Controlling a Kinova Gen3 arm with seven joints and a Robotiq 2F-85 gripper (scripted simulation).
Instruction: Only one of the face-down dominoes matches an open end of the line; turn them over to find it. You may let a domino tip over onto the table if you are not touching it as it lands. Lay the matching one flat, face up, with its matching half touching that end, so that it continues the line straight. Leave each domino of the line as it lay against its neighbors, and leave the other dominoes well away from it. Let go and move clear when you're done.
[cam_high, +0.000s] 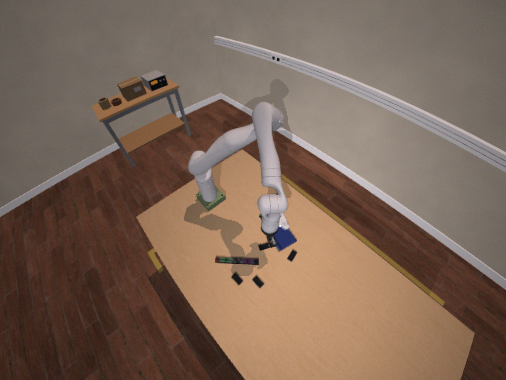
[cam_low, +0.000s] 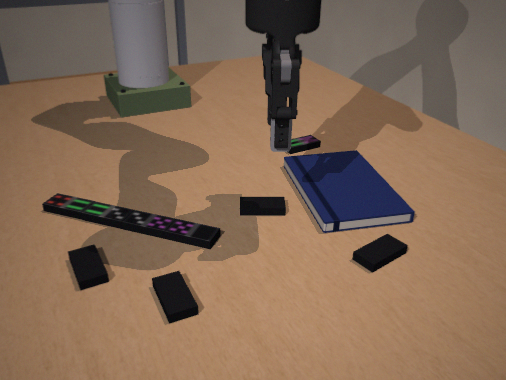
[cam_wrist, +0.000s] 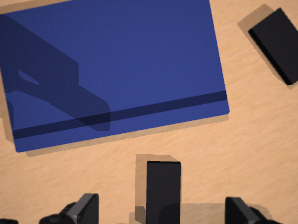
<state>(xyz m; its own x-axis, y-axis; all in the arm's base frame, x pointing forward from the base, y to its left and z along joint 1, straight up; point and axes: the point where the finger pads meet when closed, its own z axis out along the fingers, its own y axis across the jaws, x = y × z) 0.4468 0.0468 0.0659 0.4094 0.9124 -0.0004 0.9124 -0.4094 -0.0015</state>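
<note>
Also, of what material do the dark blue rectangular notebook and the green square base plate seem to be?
Dark blue notebook: matte cloth or leatherette cover, pale edges suggesting paper. Green base plate: probably painted metal, bolt-like dots at its corners.

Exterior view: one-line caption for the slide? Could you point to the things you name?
Open gripper (cam_high: 270, 246) (cam_low: 281, 149) (cam_wrist: 162, 210) above the table, four face-down dominoes (cam_low: 262, 206) (cam_wrist: 163, 192) around a blue notebook (cam_high: 285, 239) (cam_low: 350, 187) (cam_wrist: 120, 60) and domino line (cam_high: 237, 260) (cam_low: 130, 220).

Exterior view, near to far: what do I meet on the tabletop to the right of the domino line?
Face-down domino at far right, blue notebook, face-up domino.
</note>
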